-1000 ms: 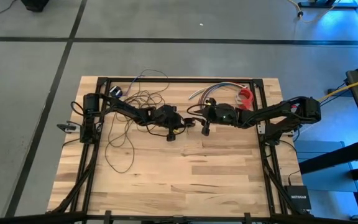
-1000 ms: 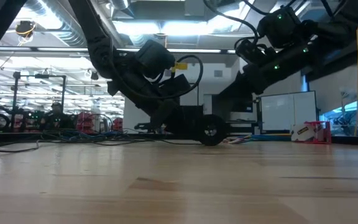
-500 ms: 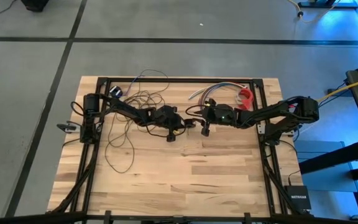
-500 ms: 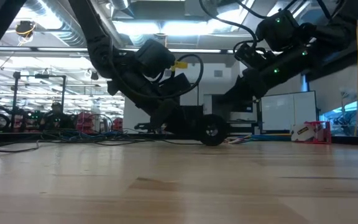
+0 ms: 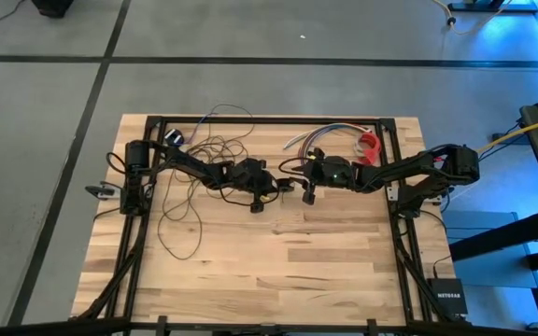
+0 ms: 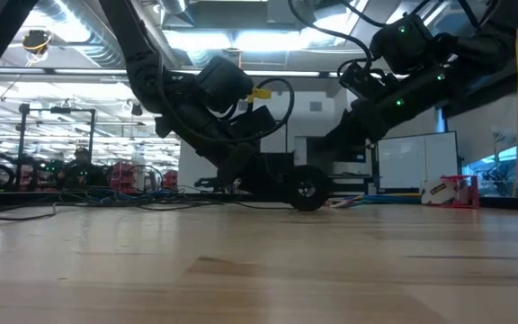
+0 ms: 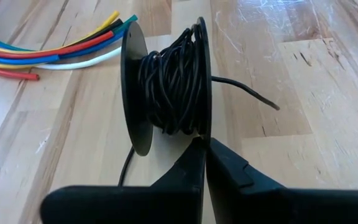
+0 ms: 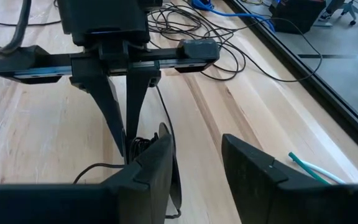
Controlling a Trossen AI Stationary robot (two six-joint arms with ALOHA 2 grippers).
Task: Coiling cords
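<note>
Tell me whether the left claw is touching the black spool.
Touching: in the left wrist view, the shut left claw pinches the rim of the spool.

Two dark robot arms meet over one wooden desk (image 5: 278, 261), each ending in a single tool: the left tool (image 7: 204, 163) and the right tool (image 8: 194, 163). One black spool (image 7: 166, 84) stands between them. One long dark cord (image 5: 190, 201) sprawls in many loops at left. One bundle of coloured wires (image 5: 318, 133) and one red tape dispenser (image 5: 370, 143) lie far right.
</note>
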